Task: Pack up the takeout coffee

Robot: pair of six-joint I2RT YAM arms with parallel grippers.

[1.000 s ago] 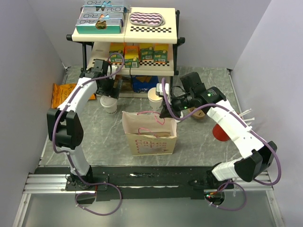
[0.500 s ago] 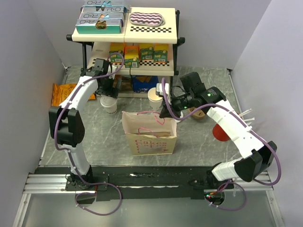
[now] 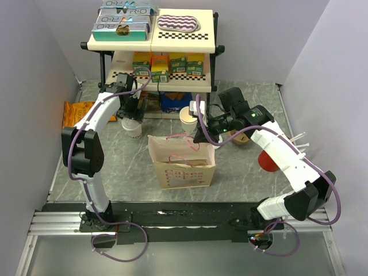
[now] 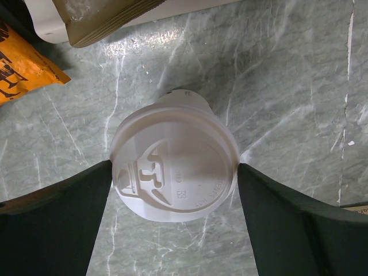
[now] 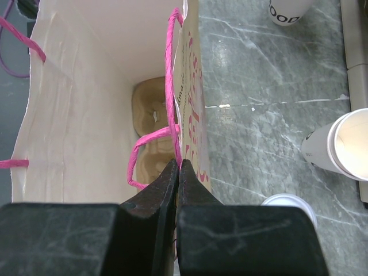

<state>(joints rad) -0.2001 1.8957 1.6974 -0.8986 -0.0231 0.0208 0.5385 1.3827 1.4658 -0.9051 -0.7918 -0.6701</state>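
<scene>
Standing upright on the grey marbled table (image 3: pixel 126 167), the takeout coffee (image 4: pixel 175 172) has its white lid on and sits left of centre, just in front of the shelf rack (image 3: pixel 152 40). The left claw (image 4: pixel 174 167) hangs directly over it, spread wide, with one dark finger on each side of the lid. Both fingers (image 4: pixel 54 224) lie close against the rim, but I cannot tell whether they touch it. An orange packet (image 4: pixel 23 63) lies on the table beyond the cup, towards the left wall.

Nearer the middle stands an open paper bag (image 3: pixel 183 167) with pink handles (image 5: pixel 169 75). The right claw (image 5: pixel 178 167) is pinched shut on the bag's upper edge. A brown cup carrier (image 5: pixel 150 115) lies in the bottom of the bag. A lidless cream cup (image 5: pixel 345 144) stands on the table beside the bag.
</scene>
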